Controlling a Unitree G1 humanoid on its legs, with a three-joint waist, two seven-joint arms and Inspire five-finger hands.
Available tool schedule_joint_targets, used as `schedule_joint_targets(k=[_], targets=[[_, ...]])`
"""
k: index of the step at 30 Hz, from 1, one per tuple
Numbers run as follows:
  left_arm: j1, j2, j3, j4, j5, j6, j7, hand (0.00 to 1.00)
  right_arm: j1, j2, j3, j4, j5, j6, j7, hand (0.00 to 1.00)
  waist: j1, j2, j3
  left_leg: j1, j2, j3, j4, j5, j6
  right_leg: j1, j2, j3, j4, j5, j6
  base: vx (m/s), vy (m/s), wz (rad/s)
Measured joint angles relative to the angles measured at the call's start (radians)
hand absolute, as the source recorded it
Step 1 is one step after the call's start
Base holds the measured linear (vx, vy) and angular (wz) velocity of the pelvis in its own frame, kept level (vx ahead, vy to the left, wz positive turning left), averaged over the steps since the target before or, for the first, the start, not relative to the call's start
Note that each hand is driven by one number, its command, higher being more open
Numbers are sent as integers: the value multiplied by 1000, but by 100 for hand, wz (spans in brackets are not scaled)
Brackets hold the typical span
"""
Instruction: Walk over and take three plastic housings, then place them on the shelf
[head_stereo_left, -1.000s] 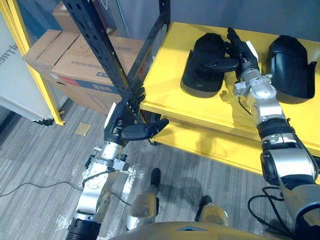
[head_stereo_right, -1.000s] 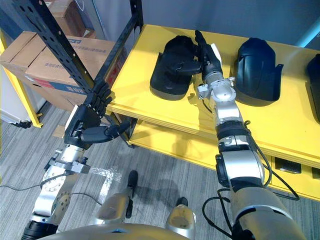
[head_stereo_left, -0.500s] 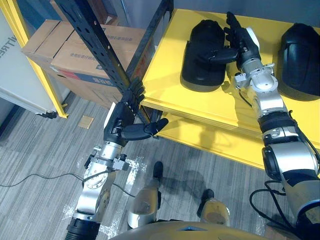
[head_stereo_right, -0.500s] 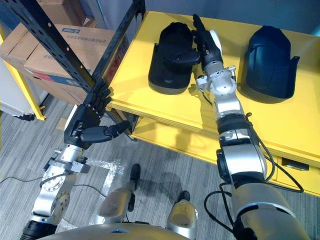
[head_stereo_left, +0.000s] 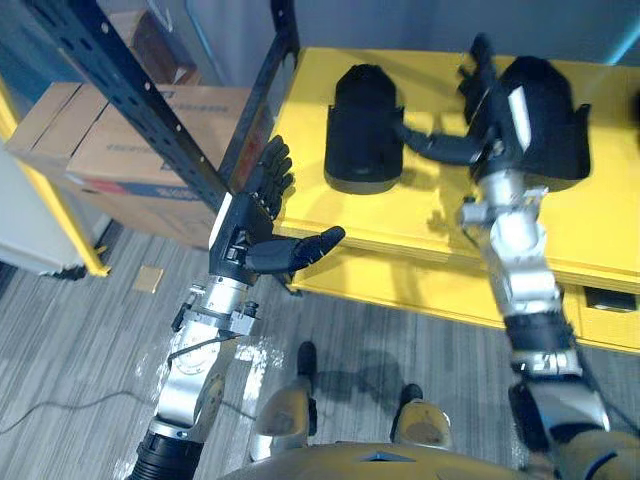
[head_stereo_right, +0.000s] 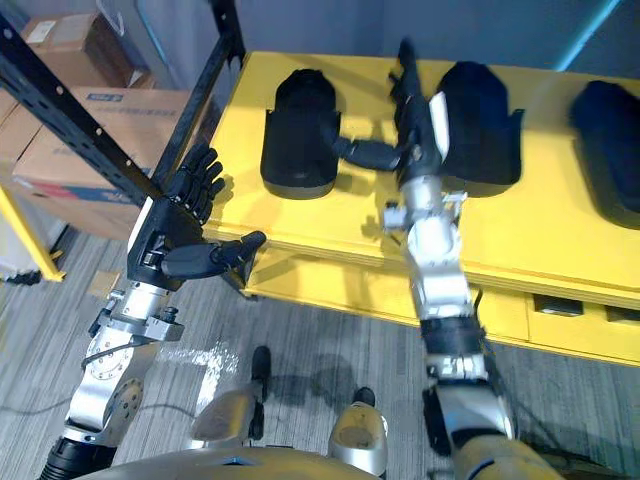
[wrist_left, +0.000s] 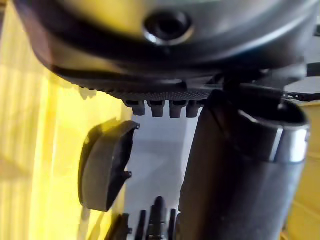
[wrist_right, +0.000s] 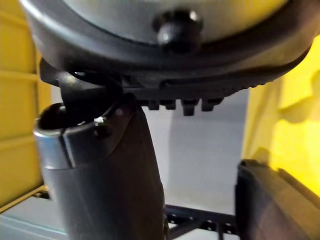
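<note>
- Left eye view: the left hand (head_stereo_left: 248, 232) is held open in the air just off the front corner of the yellow shelf (head_stereo_left: 420, 215). Its fingers are straight and spread, and nothing is gripped.
- The right hand (head_stereo_left: 495, 120) is seen above the shelf top, open and empty, between the left housing (head_stereo_left: 362, 125) and the middle housing (head_stereo_left: 555, 120). Its thumb is pointed toward the left one. Contact with either cannot be told.
- Right eye view: three black housings are seen lying on the shelf top, the right housing (head_stereo_right: 610, 125) well apart at the far end. A black rack upright (head_stereo_right: 70, 120) is seen crossing in front of cardboard boxes (head_stereo_right: 40, 170) on the grey floor (head_stereo_right: 30, 320).
- Left wrist view: straight fingers and a free thumb are shown, with nothing between them. The left housing (wrist_left: 105, 165) is seen past them on the yellow surface.
- Right wrist view: the fingers are shown straight and nothing is held. A dark housing edge (wrist_right: 275, 200) is seen beside the thumb, apart from it.
</note>
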Motion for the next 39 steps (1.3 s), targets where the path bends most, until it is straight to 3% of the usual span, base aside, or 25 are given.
schedule_joint_targets(k=[6, 28, 37, 39], targets=[[-7, -5, -16, 0, 34, 6, 4, 100, 126, 26, 65, -67, -2, 71, 110, 100, -8, -27, -36, 17, 2, 20, 0, -7, 0, 19, 6, 19, -40, 23, 5, 13, -6, -12], [21, -32, -8, 0, 115, 14, 94, 100, 205, 33, 156, -71, 45, 71, 242, 100, -4, -47, -78, 12, 3, 34, 0, -2, 0, 23, 17, 25, -79, 50, 3, -9, 1, -1], [21, -41, 5, 0, 281, 53, 183, 100, 207, 46, 182, -71, 33, 64, 174, 100, -2, -49, -79, 8, 2, 26, -1, 5, -4, 23, 17, 21, -79, 50, 2, 0, -5, 2], [17, -40, 5, 11, 365, 53, 226, 100, 211, 62, 180, -71, -6, 17, 115, 100, -7, -49, -79, 9, 2, 27, -1, 6, -4, 23, 17, 23, -78, 50, 2, 0, 0, 0]])
